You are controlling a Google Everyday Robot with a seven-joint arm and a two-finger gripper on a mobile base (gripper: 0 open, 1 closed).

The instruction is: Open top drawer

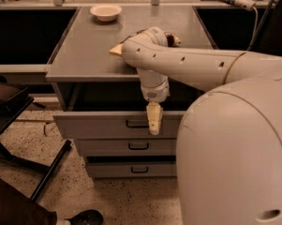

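The top drawer (103, 124) is the widest grey front under the grey counter. It stands pulled out toward me, with a dark gap behind its front panel. Its small black bar handle (137, 123) sits at the middle of the panel. My gripper (154, 120) hangs down from the white arm (187, 64) and points at the panel just right of the handle. It looks close to the handle; whether it touches it I cannot tell. Two narrower drawer fronts (131, 146) lie below, closed.
A white bowl (106, 11) stands at the back of the counter top (84, 46). A yellowish and brown object (118, 49) lies on the counter behind the arm. My white body (234, 158) fills the right foreground. A dark chair base (18, 125) and a shoe (84, 217) are at the left.
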